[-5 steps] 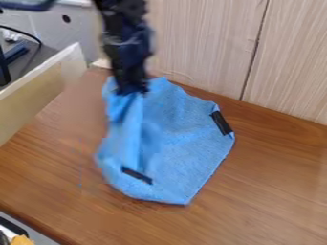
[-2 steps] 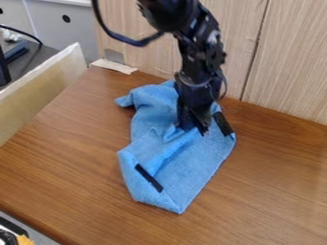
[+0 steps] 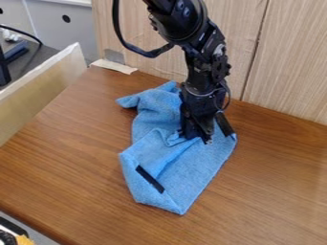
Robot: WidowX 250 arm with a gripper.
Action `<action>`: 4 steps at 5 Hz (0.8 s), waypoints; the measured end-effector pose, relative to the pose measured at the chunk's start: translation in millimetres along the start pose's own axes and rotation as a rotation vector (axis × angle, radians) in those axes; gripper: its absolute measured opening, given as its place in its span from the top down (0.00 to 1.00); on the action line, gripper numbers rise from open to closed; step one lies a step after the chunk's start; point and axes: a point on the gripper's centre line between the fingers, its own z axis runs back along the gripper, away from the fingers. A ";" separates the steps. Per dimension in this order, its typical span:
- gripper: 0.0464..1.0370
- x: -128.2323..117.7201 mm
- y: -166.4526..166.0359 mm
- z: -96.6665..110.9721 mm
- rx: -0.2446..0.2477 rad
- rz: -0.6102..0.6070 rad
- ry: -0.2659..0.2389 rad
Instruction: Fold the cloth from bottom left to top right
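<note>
Claw [image 3: 197, 138] touches the blue cloth [image 3: 195, 174]; whether clenched or released, I cannot tell.

Brown wood-grain tabletop [image 3: 275, 191] is stretching from near to far. Pale wood-grain panels [image 3: 290, 57] are standing behind, a dark seam [image 3: 256, 43] running down between them. Far left, grey panelling [image 3: 57, 33] is showing a round dark hole [image 3: 66, 18]. Pale board [image 3: 41, 91] is bordering the tabletop's left side.

Probably lab: black robot arm [image 3: 207, 62] above wood-grain tabletop [image 3: 70, 158], grey panels [image 3: 60, 36], loose cable [image 3: 28, 35] behind.
</note>
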 end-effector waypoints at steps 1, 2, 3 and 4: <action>0.45 -0.6 0.5 0.1 0.005 0.000 0.001; 0.15 -5.7 -1.8 -0.7 0.000 -0.002 0.021; 0.03 -4.9 -0.2 7.0 0.008 -0.017 0.011; 0.03 -5.1 1.4 19.2 0.018 -0.028 0.000</action>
